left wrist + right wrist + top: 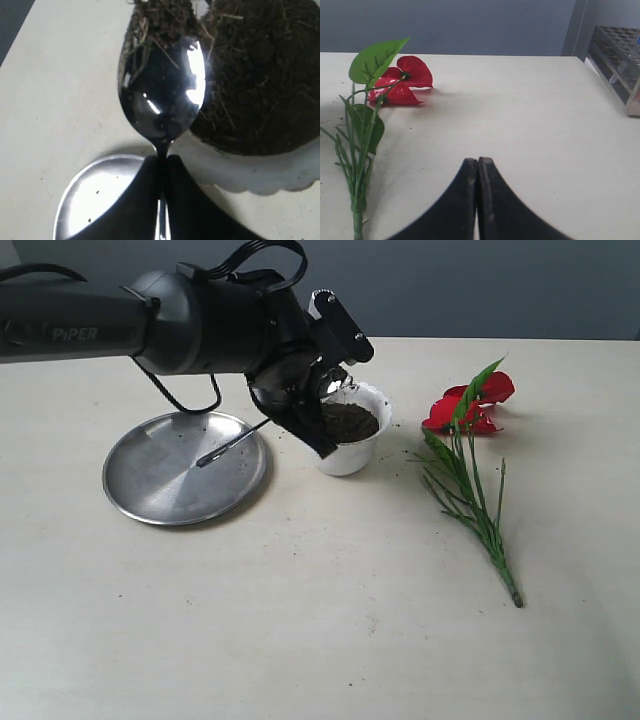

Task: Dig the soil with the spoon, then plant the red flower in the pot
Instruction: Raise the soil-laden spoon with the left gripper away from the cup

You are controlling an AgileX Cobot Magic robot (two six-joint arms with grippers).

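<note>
The white scalloped pot (352, 453) stands mid-table, filled with dark soil (350, 422). My left gripper (318, 410) hangs over the pot's left rim, shut on the spoon (232, 444), whose handle slants back over the steel plate. In the left wrist view the gripper (162, 157) pinches the spoon (162, 95) at its neck. The bowl is tilted beside the pot (250, 175), with a clump of soil (160, 20) at its tip and more soil (260, 75) in the pot. The red flower (468, 408) lies flat to the right. My right gripper (478, 161) is shut and empty, over bare table.
A round steel plate (160, 480) with a few soil crumbs lies left of the pot, also in the left wrist view as the plate (95, 195). Soil specks dot the table around the pot. A rack (620, 55) stands at the table's far edge in the right wrist view.
</note>
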